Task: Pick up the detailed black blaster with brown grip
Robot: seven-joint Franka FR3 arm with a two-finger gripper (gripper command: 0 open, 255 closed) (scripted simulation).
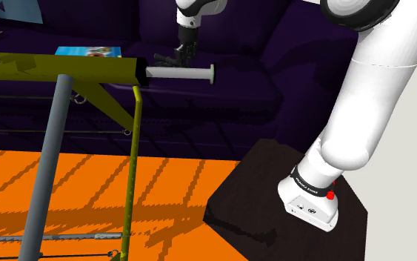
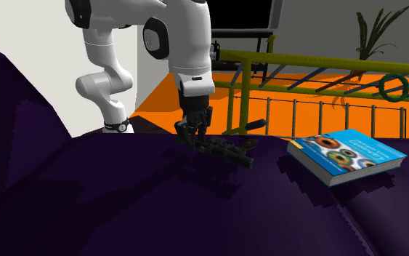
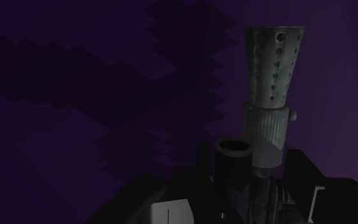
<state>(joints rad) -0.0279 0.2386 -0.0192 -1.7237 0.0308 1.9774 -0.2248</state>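
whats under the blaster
The dark purple sofa cushion; the blaster lies on it. The gripper covers its rear end, so what is under that part cannot be seen.

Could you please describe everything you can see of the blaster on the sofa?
The blaster is a slim, black, finely detailed gun lying flat on the dark purple sofa cushion, its barrel pointing toward the second exterior view's right. In the wrist view its barrel looks grey, ending in a flared muzzle pierced with small holes, with a ribbed collar behind and a short scope tube alongside. Its grip is hidden. The gripper stands over its rear end; whether it grasps it cannot be seen.
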